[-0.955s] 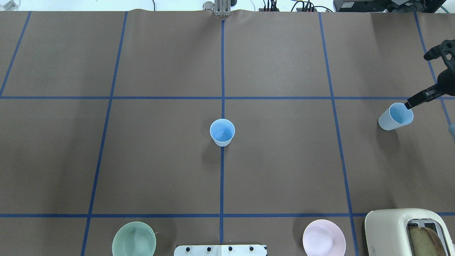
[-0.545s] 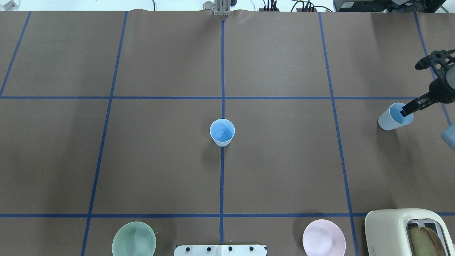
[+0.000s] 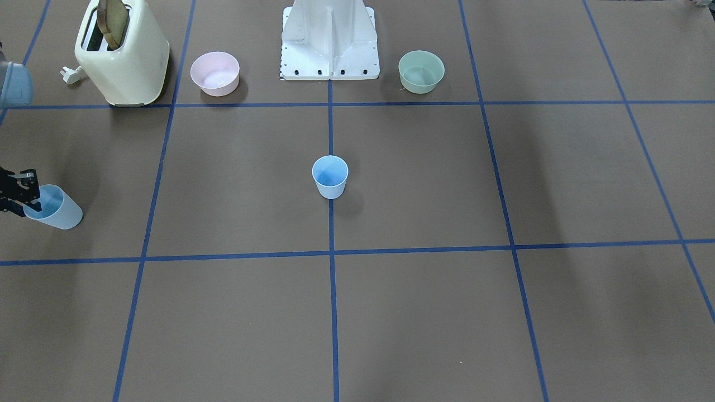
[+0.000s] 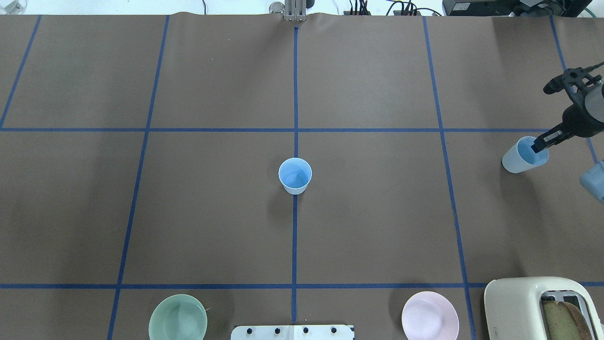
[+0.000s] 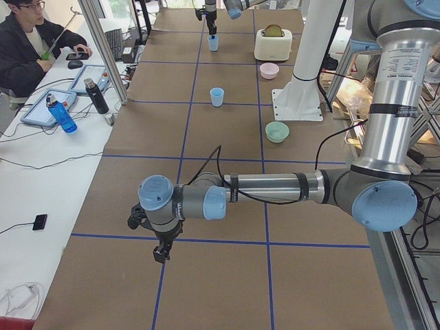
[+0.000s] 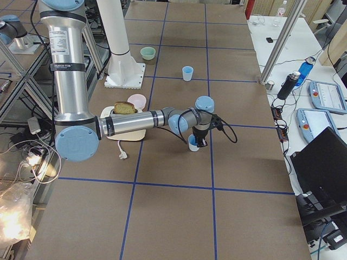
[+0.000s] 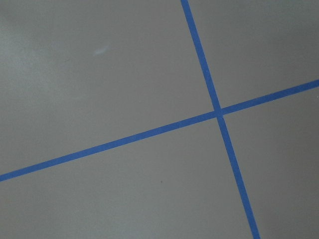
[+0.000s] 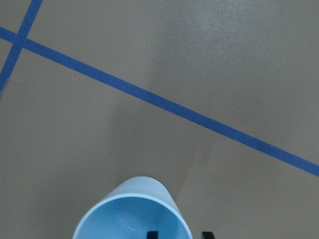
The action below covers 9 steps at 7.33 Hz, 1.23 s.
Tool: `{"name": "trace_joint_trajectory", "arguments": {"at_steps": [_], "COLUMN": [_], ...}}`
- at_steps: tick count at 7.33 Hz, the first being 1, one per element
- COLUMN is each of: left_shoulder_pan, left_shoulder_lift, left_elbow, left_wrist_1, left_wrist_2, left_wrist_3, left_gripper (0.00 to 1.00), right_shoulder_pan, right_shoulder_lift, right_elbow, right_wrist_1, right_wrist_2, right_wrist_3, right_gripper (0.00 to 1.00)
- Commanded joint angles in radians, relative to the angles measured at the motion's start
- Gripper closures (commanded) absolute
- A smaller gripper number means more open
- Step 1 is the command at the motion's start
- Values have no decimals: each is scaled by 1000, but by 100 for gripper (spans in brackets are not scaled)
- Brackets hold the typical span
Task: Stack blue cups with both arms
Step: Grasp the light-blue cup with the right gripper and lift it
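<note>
One blue cup (image 4: pixel 295 175) stands upright at the table's middle, on the centre tape line; it also shows in the front view (image 3: pixel 330 176). The second blue cup (image 4: pixel 524 155) stands near the right edge and shows in the front view (image 3: pixel 53 207) too. My right gripper (image 4: pixel 538 145) is at this cup's rim. In the right wrist view its fingertips (image 8: pixel 152 234) straddle the near wall, one inside and one outside, with gaps to the wall. My left gripper (image 5: pixel 163 251) hangs over bare table far to the left; I cannot tell its state.
A cream toaster (image 4: pixel 542 307) with bread, a pink bowl (image 4: pixel 430 316) and a pale green bowl (image 4: pixel 178 318) stand along the near edge beside the white pedestal (image 3: pixel 329 39). An operator (image 5: pixel 27 48) sits at a side table.
My right gripper has come down a little at the right cup's rim. Neither cup has moved.
</note>
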Motion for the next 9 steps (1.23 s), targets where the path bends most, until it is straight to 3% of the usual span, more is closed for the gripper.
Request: {"name": "trace_joint_trajectory", "arguments": {"at_steps": [1, 4, 6, 8, 9], "left_shoulder_pan": [0, -1, -1, 0, 0], "left_shoulder_lift": [0, 3, 14, 22, 22], "left_elbow": [-1, -4, -13, -21, -21], "left_wrist_1": [0, -2, 0, -2, -2], "left_wrist_2": [0, -2, -2, -2, -2], "left_wrist_3": [0, 0, -35, -37, -38], "left_gripper": [2, 2, 2, 2, 2], "right_shoulder_pan": [2, 52, 42, -83, -145], "right_shoulder_lift": [2, 48, 179, 351, 454], "right_elbow": [18, 70, 93, 145, 148], "right_wrist_1": [4, -13, -15, -53, -132], "right_wrist_2": [5, 104, 119, 106, 68], "right_wrist_3": [1, 36, 332, 766, 891], "right_gripper": [100, 100, 100, 100, 100]}}
